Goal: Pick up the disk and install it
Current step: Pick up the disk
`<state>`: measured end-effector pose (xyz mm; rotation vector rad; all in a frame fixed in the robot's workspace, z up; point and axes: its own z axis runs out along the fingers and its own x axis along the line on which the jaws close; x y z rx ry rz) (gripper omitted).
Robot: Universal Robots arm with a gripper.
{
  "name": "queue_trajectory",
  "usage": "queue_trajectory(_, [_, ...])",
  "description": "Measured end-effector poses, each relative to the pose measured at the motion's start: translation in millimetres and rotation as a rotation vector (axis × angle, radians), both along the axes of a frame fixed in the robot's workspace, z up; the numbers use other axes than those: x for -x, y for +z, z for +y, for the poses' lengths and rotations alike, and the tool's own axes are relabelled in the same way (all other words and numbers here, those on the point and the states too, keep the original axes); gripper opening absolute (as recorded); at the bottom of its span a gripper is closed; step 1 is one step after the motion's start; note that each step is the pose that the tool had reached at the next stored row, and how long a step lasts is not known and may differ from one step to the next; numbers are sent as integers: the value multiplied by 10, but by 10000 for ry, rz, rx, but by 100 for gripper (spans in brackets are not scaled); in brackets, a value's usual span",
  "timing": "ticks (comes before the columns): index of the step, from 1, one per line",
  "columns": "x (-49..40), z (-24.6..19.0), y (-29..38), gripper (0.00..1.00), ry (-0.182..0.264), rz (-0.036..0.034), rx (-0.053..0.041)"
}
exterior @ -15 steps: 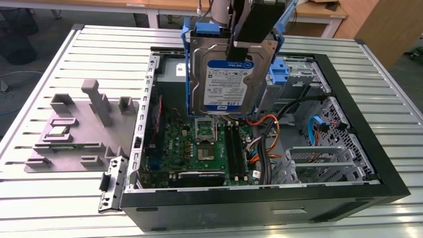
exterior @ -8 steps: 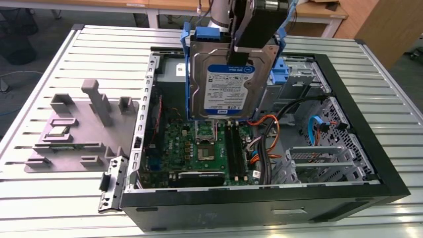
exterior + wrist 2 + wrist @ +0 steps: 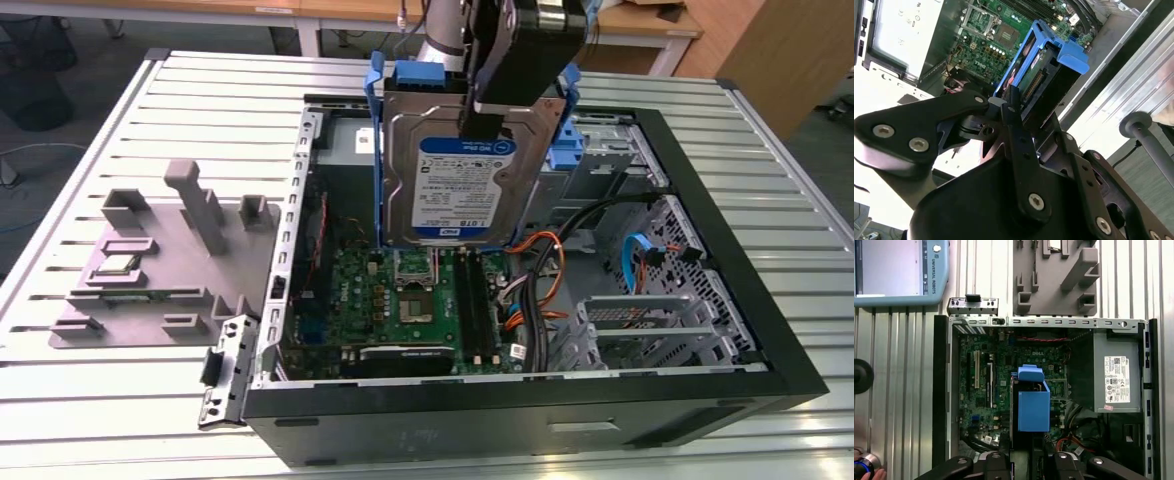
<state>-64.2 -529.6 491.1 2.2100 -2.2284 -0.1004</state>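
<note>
Disk [image 3: 461,180], exterior view: hangs upright, label outward, above the motherboard [image 3: 400,300] in the open case [image 3: 801,380], clamped across its flat faces by the gripper [image 3: 497,115]. Second wrist view: fingers [image 3: 1014,115] closed on the metal body between the blue rails [image 3: 1074,52]. First wrist view: end-on over the case's middle; probably dense, rigid, smooth and shock-sensitive, so better held on metal than on the plastic rails.

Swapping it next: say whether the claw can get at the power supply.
Probably not to grasp: the claw is shut on the disk, though the open case leaves the power supply uncovered.
</note>
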Motion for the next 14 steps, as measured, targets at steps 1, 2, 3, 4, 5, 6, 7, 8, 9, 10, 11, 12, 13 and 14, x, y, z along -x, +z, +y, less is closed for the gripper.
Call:
queue_trajectory(1, [0, 0, 1, 35, -1, 1, 2])
queue_trajectory(2, [0, -1, 1, 35, 0, 0, 1])
queue_trajectory(3, [0, -1, 0, 35, -1, 0, 0])
queue_trajectory(4, [0, -1, 0, 35, 0, 0, 0])
queue_trajectory(5, [0, -1, 0, 35, -1, 0, 0])
queue_trajectory(6, [-2, -1, 0, 35, 0, 0, 1])
queue_trajectory(7, [-8, -2, 0, 35, 2, 0, 0])
queue_trajectory(8, [-17, -2, 0, 35, 1, 0, 0])
queue_trajectory(9, [-31, -1, 0, 35, 0, 0, 0])
queue_trajectory(10, [-53, -1, 0, 35, -1, 0, 1])
queue_trajectory(11, [-81, -1, 1, 35, -1, 1, 1])
queue_trajectory(12, [-110, -1, 0, 35, -1, 1, 0])
queue_trajectory(13, [-140, -1, 0, 35, 0, 2, 1])
queue_trajectory(14, [-174, -1, 0, 35, 1, 3, 1])
